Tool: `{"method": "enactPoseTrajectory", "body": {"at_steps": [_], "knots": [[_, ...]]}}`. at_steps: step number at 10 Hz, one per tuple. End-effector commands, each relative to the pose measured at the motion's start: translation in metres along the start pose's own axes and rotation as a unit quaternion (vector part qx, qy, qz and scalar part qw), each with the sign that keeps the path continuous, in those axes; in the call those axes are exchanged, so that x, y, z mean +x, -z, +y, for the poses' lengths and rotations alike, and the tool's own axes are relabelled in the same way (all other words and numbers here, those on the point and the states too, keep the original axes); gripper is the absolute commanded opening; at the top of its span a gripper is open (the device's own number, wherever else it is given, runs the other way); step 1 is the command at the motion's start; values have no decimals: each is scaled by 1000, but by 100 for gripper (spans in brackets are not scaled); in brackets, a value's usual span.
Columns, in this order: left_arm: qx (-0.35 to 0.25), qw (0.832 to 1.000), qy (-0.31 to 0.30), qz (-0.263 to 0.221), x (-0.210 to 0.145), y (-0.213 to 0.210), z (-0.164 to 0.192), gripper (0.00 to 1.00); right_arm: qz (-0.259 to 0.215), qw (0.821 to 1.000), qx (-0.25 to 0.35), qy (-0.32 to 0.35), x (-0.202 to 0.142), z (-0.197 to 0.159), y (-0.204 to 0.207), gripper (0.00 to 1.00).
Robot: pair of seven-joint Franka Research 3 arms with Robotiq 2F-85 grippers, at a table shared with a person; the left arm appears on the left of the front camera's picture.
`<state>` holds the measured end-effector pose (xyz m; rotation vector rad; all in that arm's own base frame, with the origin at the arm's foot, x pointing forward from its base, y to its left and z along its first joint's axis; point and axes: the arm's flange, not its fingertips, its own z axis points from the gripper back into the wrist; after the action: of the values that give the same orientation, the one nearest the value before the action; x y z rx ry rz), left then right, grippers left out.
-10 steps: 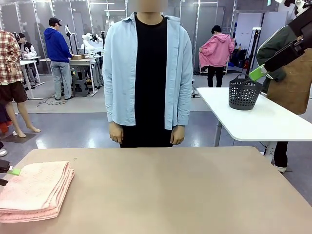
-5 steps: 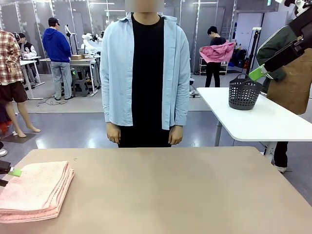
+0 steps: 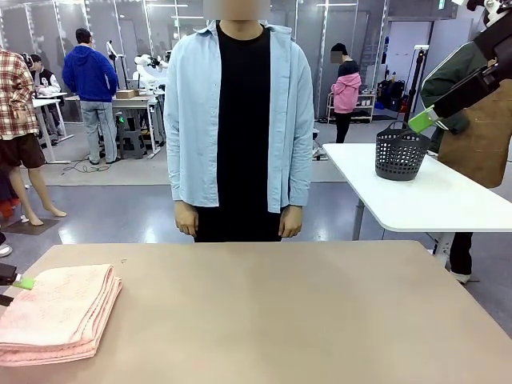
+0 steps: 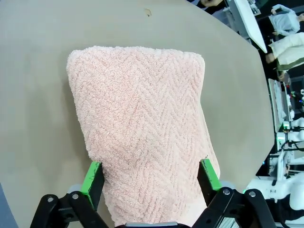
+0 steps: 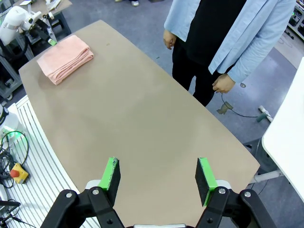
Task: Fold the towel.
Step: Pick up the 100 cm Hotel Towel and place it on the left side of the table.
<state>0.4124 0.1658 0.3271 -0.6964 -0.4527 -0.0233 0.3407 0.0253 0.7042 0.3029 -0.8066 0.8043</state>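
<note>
We judge the folded towel (image 4: 142, 137) soft, light and floppy, best pinched at a hem corner; our left gripper (image 4: 151, 175) straddles it wide open, our right gripper (image 5: 159, 175) hangs open and empty.

Tan table (image 3: 280, 312) in front; grey floor (image 3: 120, 208) behind. White table (image 3: 416, 200) at right carries dark basket (image 3: 398, 152). Glass partitions (image 3: 48, 32) along back, workbench (image 3: 132, 102) left.

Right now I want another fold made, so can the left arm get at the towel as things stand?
Probably yes. The left claw is open, its fingers on either side of the folded towel, with nothing else on the table near it. Whether the pads touch the cloth is unclear.
</note>
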Motion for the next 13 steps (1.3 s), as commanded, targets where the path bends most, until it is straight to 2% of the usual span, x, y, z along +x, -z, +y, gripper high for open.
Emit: {"method": "enactPoseTrajectory", "body": {"at_steps": [1, 13], "knots": [[0, 1000, -3, -3, 4, 0, 2, 100, 3, 1000, -6, 10, 2, 1, 1, 81], [0, 1000, -3, -3, 4, 0, 2, 100, 3, 1000, -6, 10, 2, 1, 1, 81]]}}
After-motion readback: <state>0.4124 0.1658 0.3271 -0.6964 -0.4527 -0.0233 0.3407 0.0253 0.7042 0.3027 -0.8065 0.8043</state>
